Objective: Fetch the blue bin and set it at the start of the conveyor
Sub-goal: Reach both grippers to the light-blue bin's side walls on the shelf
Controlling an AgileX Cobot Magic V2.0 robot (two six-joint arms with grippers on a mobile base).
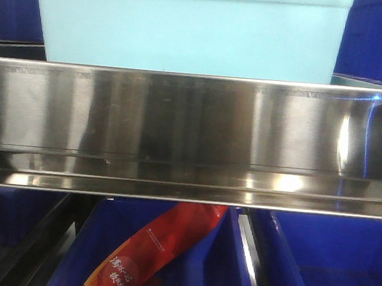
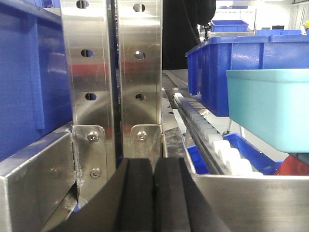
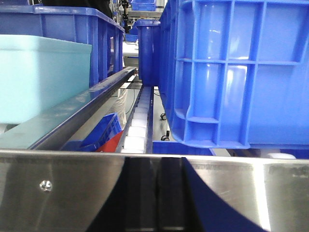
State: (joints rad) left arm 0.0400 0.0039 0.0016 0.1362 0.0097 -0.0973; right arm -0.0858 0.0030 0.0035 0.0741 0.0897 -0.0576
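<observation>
Blue bin (image 1: 188, 31), pale turquoise, sat on steel shelf behind shiny rail (image 1: 191, 136); contents hidden. Royal-blue bin (image 1: 223, 268) below held red packet (image 1: 157, 248). Left gripper (image 2: 154, 193) pads pressed together, empty. Right gripper (image 3: 154, 188) jaw state unclear.

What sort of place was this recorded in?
Likely a warehouse or factory storage area: stainless steel shelf rail, dark blue bins, white roller track, and the pale blue bin shelved.

The left pincer (image 2: 154, 193) is two matt black fingers (image 2: 137, 198), straight-edged and flaring wide toward the base. The right pincer (image 3: 154, 193) shows the same black shape, blurred, with faint vertical lines.
</observation>
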